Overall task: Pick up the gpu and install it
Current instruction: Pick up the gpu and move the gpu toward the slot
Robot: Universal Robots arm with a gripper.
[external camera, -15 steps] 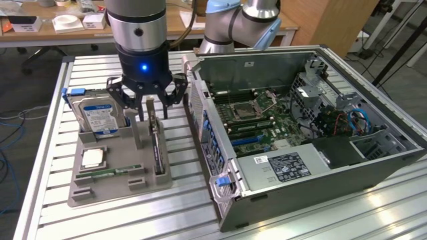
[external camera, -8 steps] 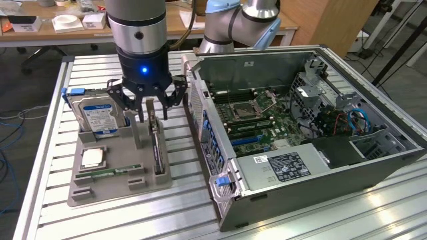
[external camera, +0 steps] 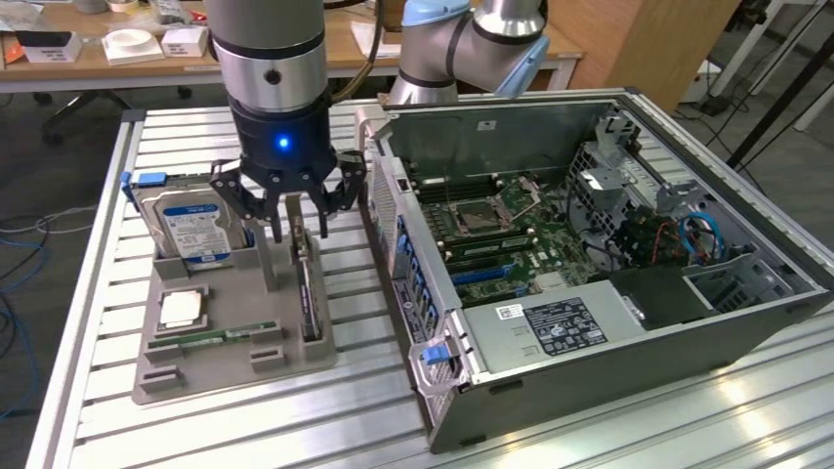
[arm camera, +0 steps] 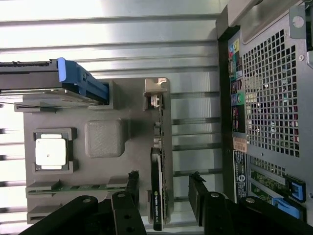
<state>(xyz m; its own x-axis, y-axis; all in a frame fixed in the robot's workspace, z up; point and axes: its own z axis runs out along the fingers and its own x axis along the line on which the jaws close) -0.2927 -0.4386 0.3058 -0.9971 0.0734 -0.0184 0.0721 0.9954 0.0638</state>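
The gpu (external camera: 309,298) is a slim dark card standing on edge in a slot of the grey holder tray (external camera: 229,376), on the side nearest the computer case. Seen from the wrist, the gpu (arm camera: 157,196) is edge-on, with its silver bracket (arm camera: 156,100) at the far end. My gripper (external camera: 299,230) hangs just above the card's far half with its black fingers pointing down. In the wrist view the gripper (arm camera: 165,193) is open. One finger (arm camera: 132,188) stands on each side of the card, with a gap to the card on both sides.
The tray also holds a silver hard drive (external camera: 195,230) with a blue clip, a processor chip (external camera: 182,309) and a green memory stick (external camera: 215,337). The open computer case (external camera: 587,244) lies close by on the exterior view's right, motherboard exposed. All rest on a slatted aluminium table (external camera: 261,430).
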